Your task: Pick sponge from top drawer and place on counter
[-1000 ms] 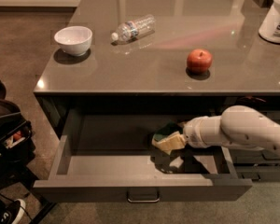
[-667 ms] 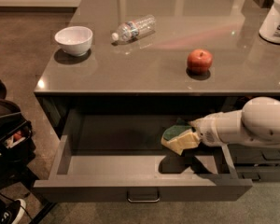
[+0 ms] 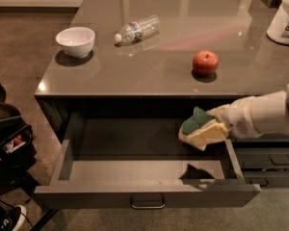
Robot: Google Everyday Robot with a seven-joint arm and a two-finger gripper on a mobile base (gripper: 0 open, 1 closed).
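Note:
The top drawer (image 3: 149, 194) stands pulled open below the counter (image 3: 149, 66), its dark inside bare. My gripper (image 3: 216, 126) comes in from the right on a white arm and is shut on the sponge (image 3: 198, 128), dark green on top with pale yellow foam below. The sponge hangs lifted above the drawer's right end, just under the counter's front edge, and casts a shadow on the drawer floor.
On the counter stand a white bowl (image 3: 75, 41) at the left, a lying clear water bottle (image 3: 137, 29) at the back, a red apple (image 3: 205, 62) near the front right and a white canister (image 3: 285, 18) at the far right. Narrower dark drawers (image 3: 267, 160) sit at the right.
My gripper has lifted the sponge up off the drawer floor and carried it to the right, toward the counter's front edge.

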